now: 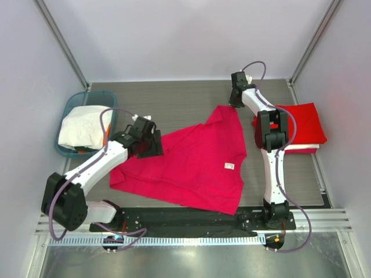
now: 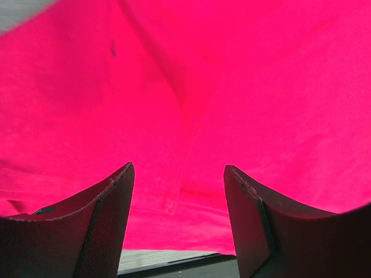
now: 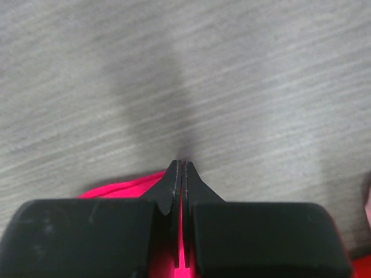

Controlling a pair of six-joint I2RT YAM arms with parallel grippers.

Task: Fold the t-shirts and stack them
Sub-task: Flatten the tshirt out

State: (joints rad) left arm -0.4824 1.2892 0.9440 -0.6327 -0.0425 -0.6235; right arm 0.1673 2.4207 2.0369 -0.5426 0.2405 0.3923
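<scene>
A magenta-pink t-shirt [image 1: 194, 162] lies spread across the middle of the table, with a white label near its right side. My left gripper [image 1: 152, 143] hovers over the shirt's upper left edge. Its jaws stand open in the left wrist view [image 2: 178, 168], and mostly pink cloth [image 2: 191, 87] shows beyond them. My right gripper [image 1: 235, 104] is at the shirt's far corner. It is shut [image 3: 182, 162] on a thin fold of the pink cloth [image 3: 116, 188], which shows between the fingers. Folded red t-shirts [image 1: 298, 123] lie stacked at the right. A white t-shirt [image 1: 81, 128] fills the basket.
A teal plastic basket [image 1: 72, 104] stands at the far left edge of the table. A black rail [image 1: 191, 215] with both arm bases runs along the near edge. Grey walls and metal posts close in the back and sides.
</scene>
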